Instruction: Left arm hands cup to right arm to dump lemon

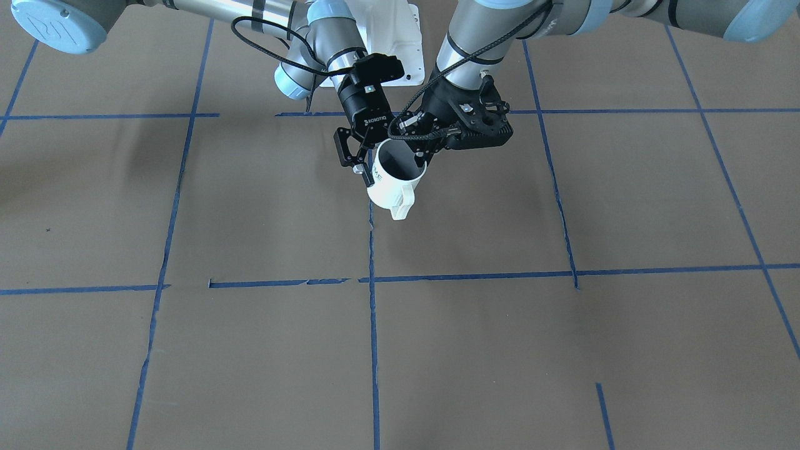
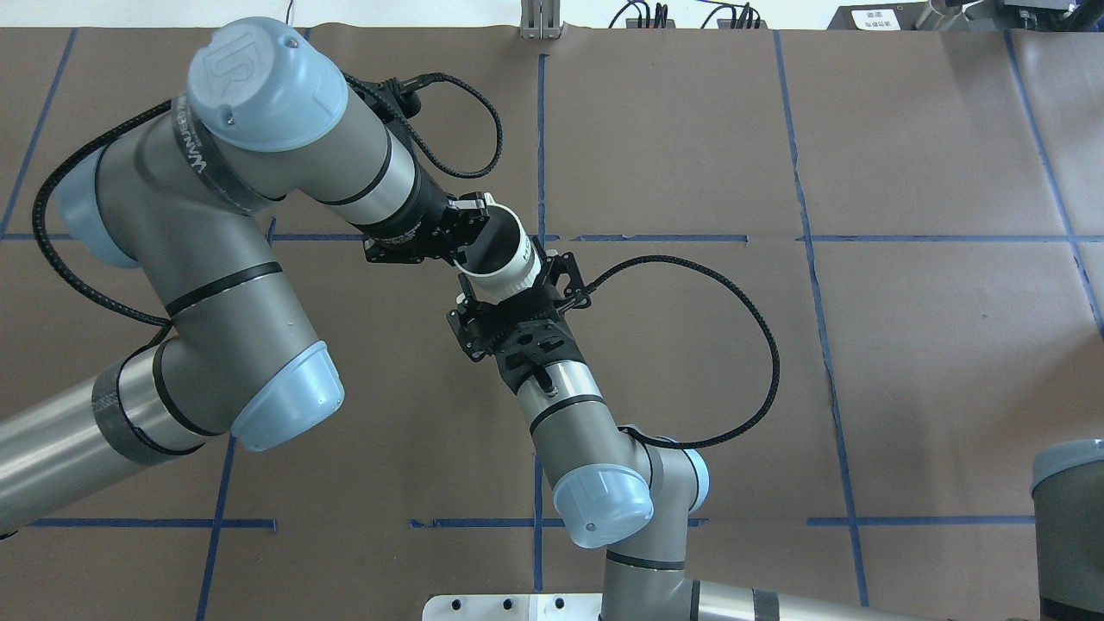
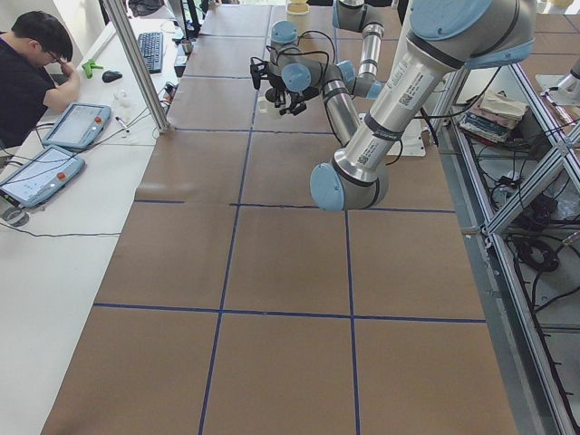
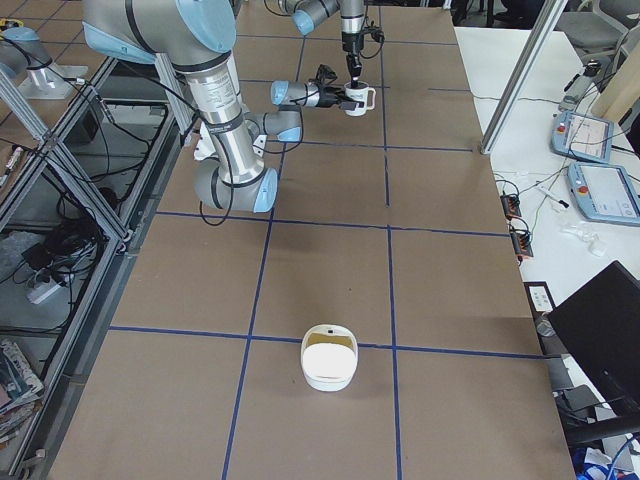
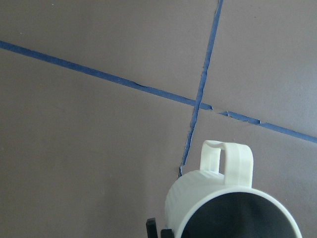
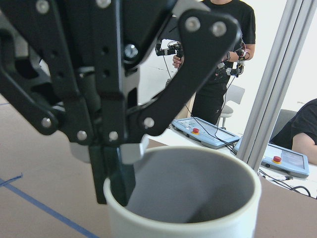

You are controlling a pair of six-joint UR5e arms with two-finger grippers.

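Now you are in the middle of the handover: the cup [image 1: 392,181] hangs in the air above the table [image 1: 562,344], the left gripper [image 1: 420,154] pinching its rim, and the right gripper [image 1: 367,172] open at the cup. Next, I think, the left one will carry the cup away from the right one. You can read "ROBOTIQ" on the right gripper and a part of "HOME" on the cup.

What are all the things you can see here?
cup: one, white, held above the table
tub: one, white, table's right end
table: one, brown, under the arms
tape lines: many, blue, across the table
tablets: two, grey, side desk
keyboard: one, black, side desk
people: two, dark shirts, by the desk
left arm, right arm: two, silver
left claw, right claw: two, black, at the cup's rim
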